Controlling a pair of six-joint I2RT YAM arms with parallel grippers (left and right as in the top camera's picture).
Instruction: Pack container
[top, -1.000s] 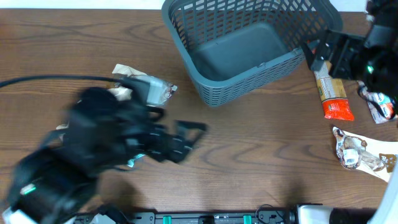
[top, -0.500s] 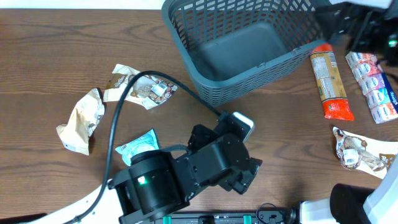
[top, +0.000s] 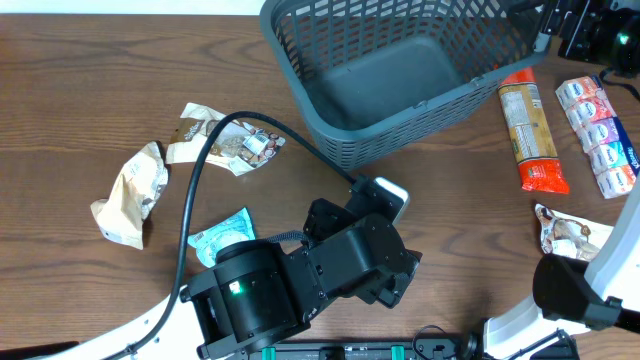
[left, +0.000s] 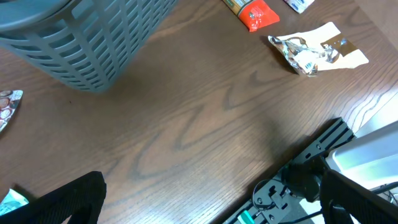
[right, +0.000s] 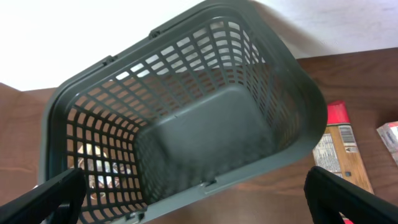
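Note:
The container (top: 400, 75) is a dark grey-blue mesh basket at the table's top centre, and it is empty. It fills the right wrist view (right: 186, 124), where my right gripper (right: 199, 199) is open and empty above its near rim. In the overhead view the right arm (top: 590, 25) is at the top right corner. My left arm (top: 340, 265) hangs over the front middle of the table. My left gripper (left: 211, 190) is open and empty above bare wood, with the basket's wall (left: 81, 43) beyond it.
Three snack packets lie at left: a beige one (top: 130, 195), a printed one (top: 225, 140) and a teal one (top: 222, 235). At right lie a long orange packet (top: 530, 125), a strip of white sachets (top: 598, 135) and a crumpled silver packet (top: 570, 235). The table's front edge (left: 292, 155) is close.
The left arm swung from the left side to the front middle, then held still. The right arm drew back from the orange packet to the top right corner.

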